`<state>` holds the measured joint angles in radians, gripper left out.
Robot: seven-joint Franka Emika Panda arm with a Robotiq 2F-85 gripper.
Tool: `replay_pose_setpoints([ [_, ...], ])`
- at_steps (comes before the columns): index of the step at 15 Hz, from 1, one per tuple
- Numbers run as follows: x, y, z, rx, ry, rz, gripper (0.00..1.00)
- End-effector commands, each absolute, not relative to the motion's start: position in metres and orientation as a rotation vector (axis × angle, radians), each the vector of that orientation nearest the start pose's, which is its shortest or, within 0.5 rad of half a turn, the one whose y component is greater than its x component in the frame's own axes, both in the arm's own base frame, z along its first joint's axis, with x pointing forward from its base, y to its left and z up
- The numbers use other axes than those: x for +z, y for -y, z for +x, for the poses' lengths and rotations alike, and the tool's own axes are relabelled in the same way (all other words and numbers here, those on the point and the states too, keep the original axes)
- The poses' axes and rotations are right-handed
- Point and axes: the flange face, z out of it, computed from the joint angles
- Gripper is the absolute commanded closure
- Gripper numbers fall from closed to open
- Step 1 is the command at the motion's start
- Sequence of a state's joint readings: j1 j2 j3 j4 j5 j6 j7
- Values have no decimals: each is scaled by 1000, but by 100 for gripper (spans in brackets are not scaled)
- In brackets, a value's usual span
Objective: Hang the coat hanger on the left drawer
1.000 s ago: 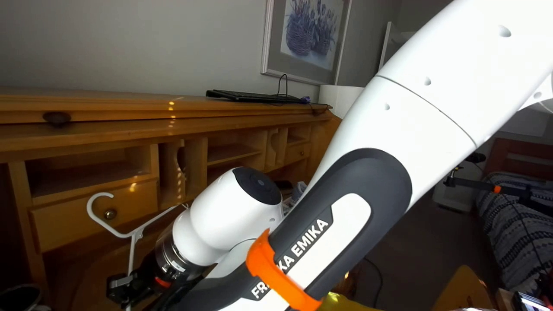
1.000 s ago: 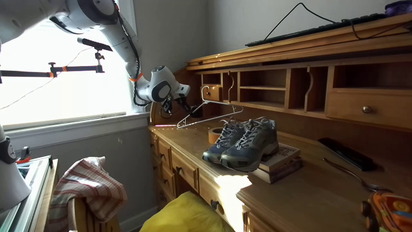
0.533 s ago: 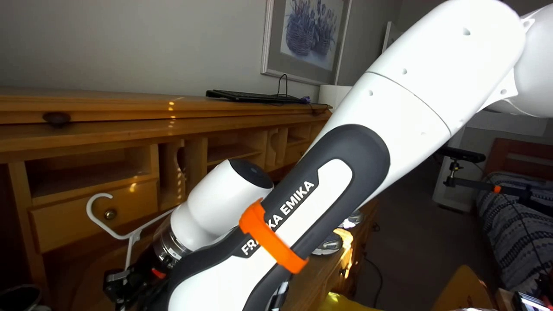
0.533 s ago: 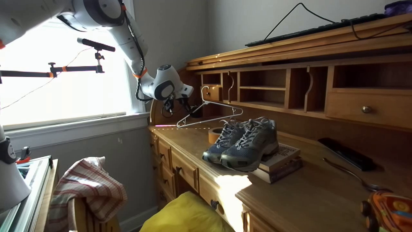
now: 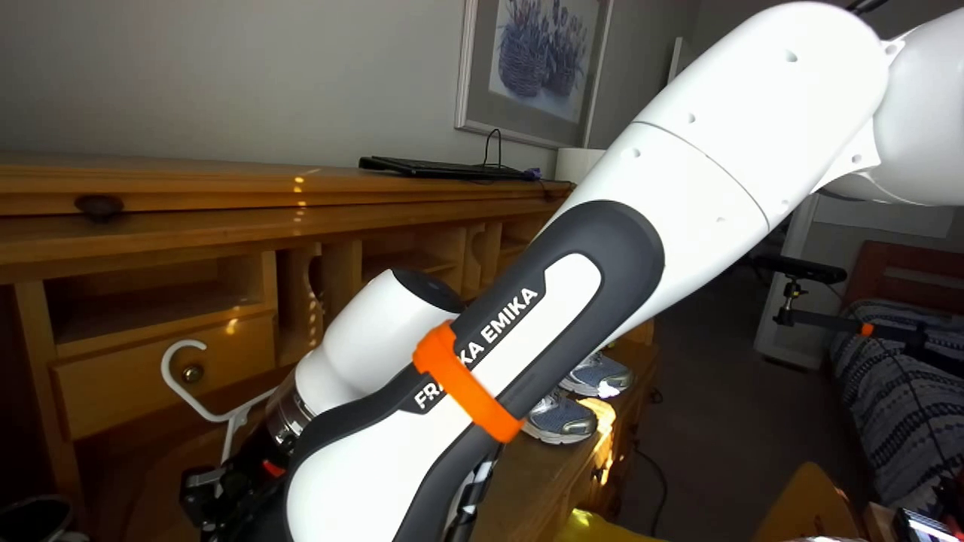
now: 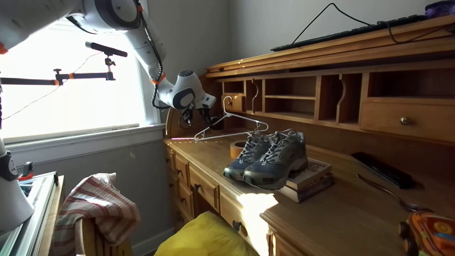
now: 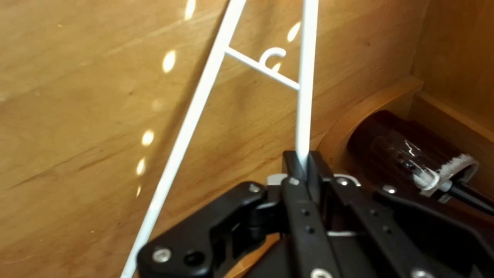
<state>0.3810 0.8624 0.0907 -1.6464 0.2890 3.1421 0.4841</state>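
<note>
Leans the arm (image 5: 576, 278) further toward the back edge of the worktop (image 6: 341, 213) than a second ago, shifting the coat hanger (image 7: 305, 100) only slightly. Pinches one sloping bar (image 7: 303, 127) of it in the gripper (image 7: 303, 166), closed down to the bar's own thickness. Holds it with the hook (image 5: 166, 366) uppermost near the worktop's back left corner, close to a dark container (image 7: 382, 143). Overlaps the left drawer (image 5: 128, 384) with that hook, showing the knob (image 5: 193, 373) inside its curve in an exterior view; cannot tell whether touching.
</note>
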Motion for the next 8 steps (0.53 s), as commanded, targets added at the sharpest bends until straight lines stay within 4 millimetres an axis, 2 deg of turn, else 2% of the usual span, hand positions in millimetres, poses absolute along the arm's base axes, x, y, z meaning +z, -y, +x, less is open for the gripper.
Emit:
replay_pose_setpoints([
  [1,165,-292,663,-580,-491,-2607,98],
  [8,160,-291,668,-511,-508,-2607,98],
])
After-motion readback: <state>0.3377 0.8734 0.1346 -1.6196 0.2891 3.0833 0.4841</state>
